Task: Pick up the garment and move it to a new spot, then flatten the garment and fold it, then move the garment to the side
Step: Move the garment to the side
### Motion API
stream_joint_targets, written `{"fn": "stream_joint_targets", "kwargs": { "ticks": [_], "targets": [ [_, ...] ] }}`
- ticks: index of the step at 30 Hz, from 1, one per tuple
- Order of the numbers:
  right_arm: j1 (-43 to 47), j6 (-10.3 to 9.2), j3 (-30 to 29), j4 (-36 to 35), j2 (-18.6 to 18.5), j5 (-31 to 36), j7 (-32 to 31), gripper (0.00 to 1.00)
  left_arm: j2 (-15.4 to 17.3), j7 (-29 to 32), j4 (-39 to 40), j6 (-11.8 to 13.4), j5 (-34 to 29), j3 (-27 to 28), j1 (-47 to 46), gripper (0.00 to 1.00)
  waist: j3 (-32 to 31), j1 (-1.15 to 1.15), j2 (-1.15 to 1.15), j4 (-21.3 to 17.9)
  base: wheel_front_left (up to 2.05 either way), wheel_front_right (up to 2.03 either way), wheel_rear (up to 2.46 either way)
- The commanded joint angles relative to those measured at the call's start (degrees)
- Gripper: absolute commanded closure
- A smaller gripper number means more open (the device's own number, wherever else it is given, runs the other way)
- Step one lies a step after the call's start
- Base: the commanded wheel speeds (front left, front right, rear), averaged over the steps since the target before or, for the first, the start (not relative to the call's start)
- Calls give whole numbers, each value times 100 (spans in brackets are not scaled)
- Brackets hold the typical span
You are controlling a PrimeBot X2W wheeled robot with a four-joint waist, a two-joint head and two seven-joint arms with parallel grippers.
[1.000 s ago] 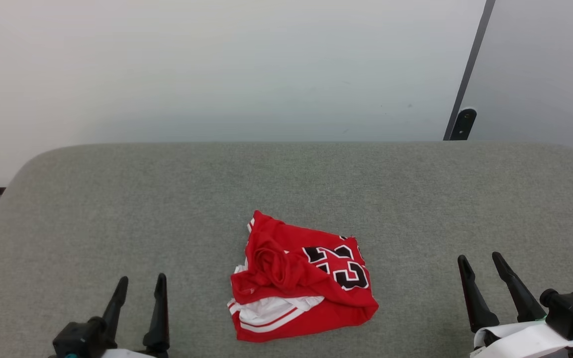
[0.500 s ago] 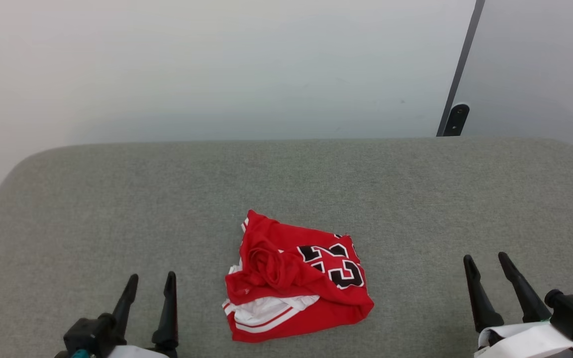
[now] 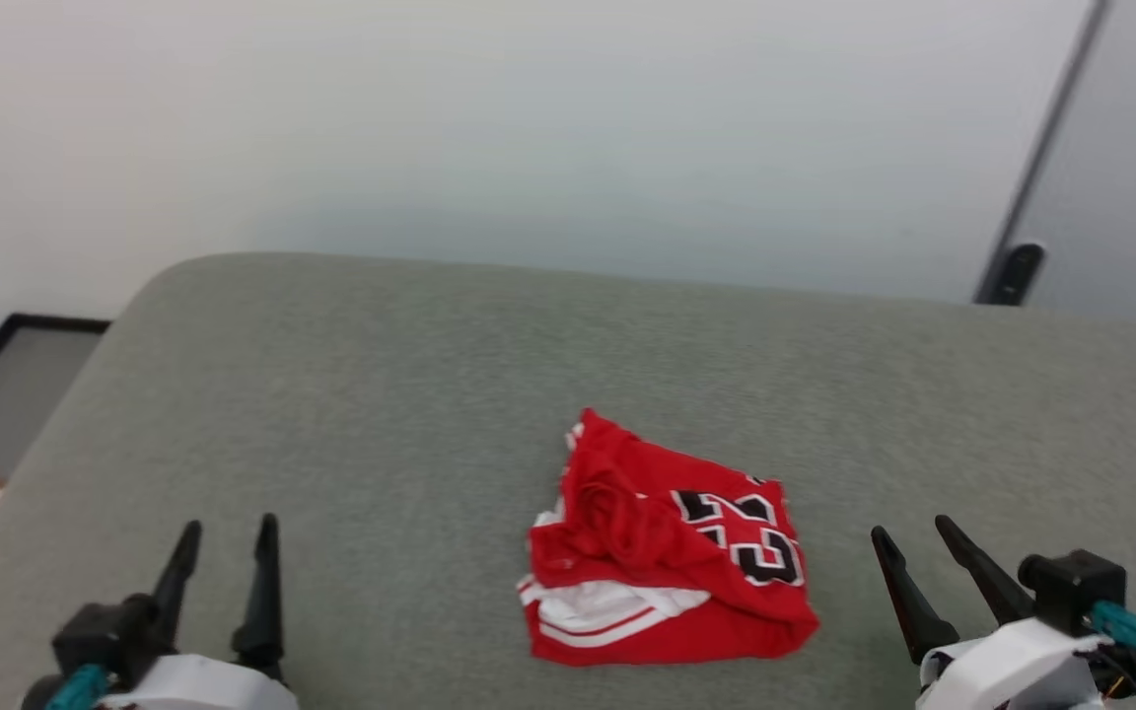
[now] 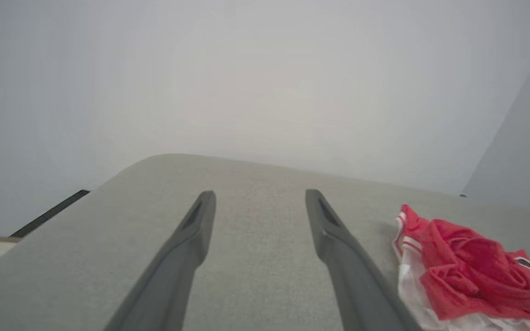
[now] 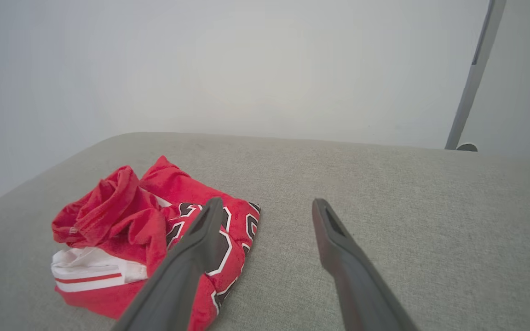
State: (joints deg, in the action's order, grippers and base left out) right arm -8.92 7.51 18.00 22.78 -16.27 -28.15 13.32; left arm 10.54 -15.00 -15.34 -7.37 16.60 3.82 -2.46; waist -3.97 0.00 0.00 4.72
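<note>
- On the grey padded bench (image 3: 381,394), toward its near edge and about midway along it, we see the garment (image 3: 667,552) lying in a bunched heap, with nothing holding it.
- Over the bench's near edge, the left gripper (image 3: 231,525) hangs well apart from the heap on one side. The right gripper (image 3: 911,528) hangs near it on the other. Both have their jaws spread wide and empty.
- We judge the garment neither flattened nor tidily folded. A twisted knot of red cloth sits on top, and white striped trim (image 3: 607,603) pokes out beneath.
- We cannot tell whether this part of the bench is where it is to be lifted from or the new spot it was carried to; it lay here earlier too, but the scene fits both. Flattening, folding and setting aside look left to do.
- We read the cloth as thin, limp jersey knit, softly creased, with black numerals (image 3: 750,537) edged in white.
- We find the bench covered in matte, finely woven fabric, with rounded corners.
- We note that the fingers (image 4: 187,248) are long, dark, tapering and hard.
</note>
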Motion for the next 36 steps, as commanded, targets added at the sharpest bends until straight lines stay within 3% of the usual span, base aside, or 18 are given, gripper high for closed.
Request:
{"fn": "stream_joint_targets", "kwargs": {
  "ticks": [1, 5, 15, 26, 36],
  "targets": [
    [-97, -5, 46, 115, -18, -81, -79, 0, 29, -21, -20, -6, 28, 40, -51, 0, -101, 0, 0, 568, 0, 0, 0],
    [-327, -5, 186, 480, -49, -249, -482, 0, 104, -21, -75, 0, 62, 129, -20, 0, -165, 0, 0, 1014, 0, 0, 0],
    [-1102, -5, 170, 1549, -102, -533, -2623, 0, 50, -22, -154, -7, 152, -4, 130, 0, -260, 0, 0, 1740, 0, 0, 0],
    [-2116, -5, -522, 2865, 152, 607, -4377, 0, -110, -21, -148, -11, 299, -123, 59, 0, 18, 0, 0, 1994, 0, 0, 0],
    [-2504, -5, -1362, 3720, 624, 1661, -5116, 0, -266, -21, -238, -15, 403, -221, -86, 0, 215, 0, 0, 2070, 0, 0, 0]
  ]
}}
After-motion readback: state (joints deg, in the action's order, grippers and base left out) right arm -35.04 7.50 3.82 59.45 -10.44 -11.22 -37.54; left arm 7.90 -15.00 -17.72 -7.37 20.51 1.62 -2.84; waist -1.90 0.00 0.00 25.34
